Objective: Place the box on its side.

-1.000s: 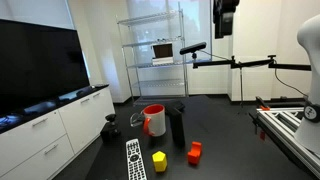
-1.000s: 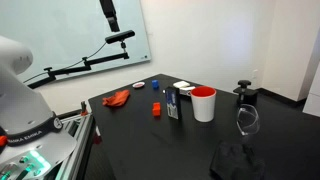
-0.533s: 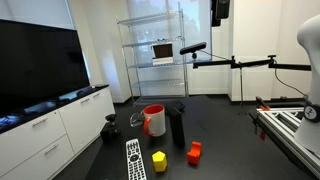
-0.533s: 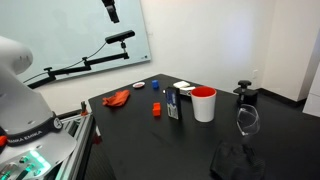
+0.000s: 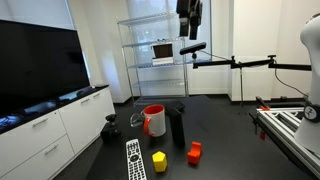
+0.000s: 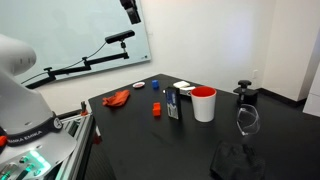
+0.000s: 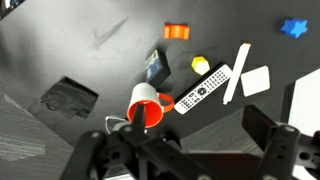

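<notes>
The slim black box stands upright on the black table right beside the red-and-white mug, in both exterior views (image 5: 177,127) (image 6: 175,103). From the wrist view I see the box's top end (image 7: 157,67) from above, next to the mug (image 7: 147,108). The mug also shows in both exterior views (image 5: 154,120) (image 6: 204,104). My gripper (image 5: 190,12) (image 6: 132,9) hangs high above the table, far from the box. In the wrist view its fingers (image 7: 180,150) are spread wide with nothing between them.
An orange-red block (image 5: 195,152) (image 7: 177,31), a yellow block (image 5: 159,160) (image 7: 200,64) and a remote (image 5: 134,158) (image 7: 202,88) lie near the box. A red cloth (image 6: 118,97), white paper (image 6: 185,86), a glass (image 6: 247,120) and a black cloth (image 6: 235,160) are also on the table.
My gripper has travelled sideways at height, closer to the space above the table. The box and other objects have not moved.
</notes>
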Motion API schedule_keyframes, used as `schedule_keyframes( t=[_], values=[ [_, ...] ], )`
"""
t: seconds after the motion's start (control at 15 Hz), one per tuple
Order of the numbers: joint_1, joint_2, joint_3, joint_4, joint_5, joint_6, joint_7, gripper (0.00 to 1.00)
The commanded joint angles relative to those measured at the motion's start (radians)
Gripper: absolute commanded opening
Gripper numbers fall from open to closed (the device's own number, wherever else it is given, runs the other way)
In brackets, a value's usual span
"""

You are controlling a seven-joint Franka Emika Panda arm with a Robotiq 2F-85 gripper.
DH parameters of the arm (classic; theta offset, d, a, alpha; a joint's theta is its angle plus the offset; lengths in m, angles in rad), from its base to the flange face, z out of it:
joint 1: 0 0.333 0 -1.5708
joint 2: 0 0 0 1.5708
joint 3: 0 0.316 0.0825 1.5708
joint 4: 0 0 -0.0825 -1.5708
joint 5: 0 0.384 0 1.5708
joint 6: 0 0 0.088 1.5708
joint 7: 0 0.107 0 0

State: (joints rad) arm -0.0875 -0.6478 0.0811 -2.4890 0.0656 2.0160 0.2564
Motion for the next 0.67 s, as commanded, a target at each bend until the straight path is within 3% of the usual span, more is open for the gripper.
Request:
schedule_keyframes(
  t=[0.0,0.33,0.6],
  values=[
    [-0.05,0.181,-0.029,0.121,0.012,0.045,0.097,1.0],
    [-0.051,0.384,-0.033,0.197,0.018,0.067,0.251,1.0],
    [-0.031,0.477,-0.044,0.228,0.022,0.07,0.31,1.0]
  ],
)
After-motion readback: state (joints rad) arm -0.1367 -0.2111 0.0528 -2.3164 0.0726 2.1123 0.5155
